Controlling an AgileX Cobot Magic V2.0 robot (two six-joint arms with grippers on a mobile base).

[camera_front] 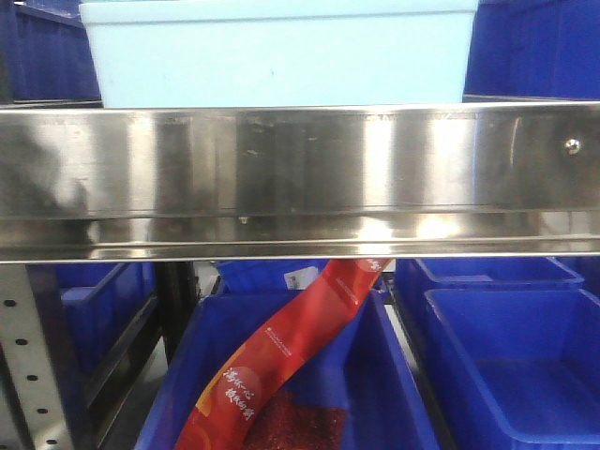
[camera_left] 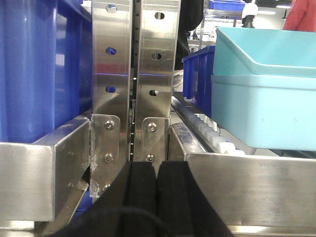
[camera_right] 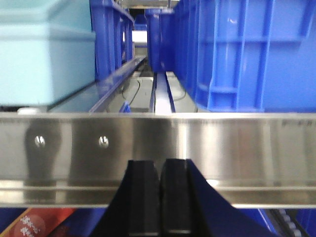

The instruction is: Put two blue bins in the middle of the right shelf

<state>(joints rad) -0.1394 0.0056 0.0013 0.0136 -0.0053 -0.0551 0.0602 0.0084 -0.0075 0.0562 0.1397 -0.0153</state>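
A pale blue bin (camera_front: 281, 56) stands on the steel shelf tier (camera_front: 300, 169), just behind its wide front rail. In the left wrist view two pale aqua bins show at the right, the upper one (camera_left: 266, 47) nested at a tilt inside the lower one (camera_left: 266, 116). The right wrist view has a pale bin (camera_right: 44, 54) at the far left, behind the rail (camera_right: 222, 143). My left gripper (camera_left: 157, 167) is shut and empty, in front of the perforated uprights (camera_left: 133, 74) and left of the bins. The right gripper (camera_right: 160, 164) is also shut and empty, close to the rail's face.
Dark royal-blue ribbed bins (camera_right: 247, 54) fill the tier to the right of the pale bin, with more (camera_left: 29, 69) to the left of the uprights. On the tier below stand dark blue bins (camera_front: 516, 356), one holding a red packet (camera_front: 281, 356). White rollers (camera_left: 212, 133) line the shelf track.
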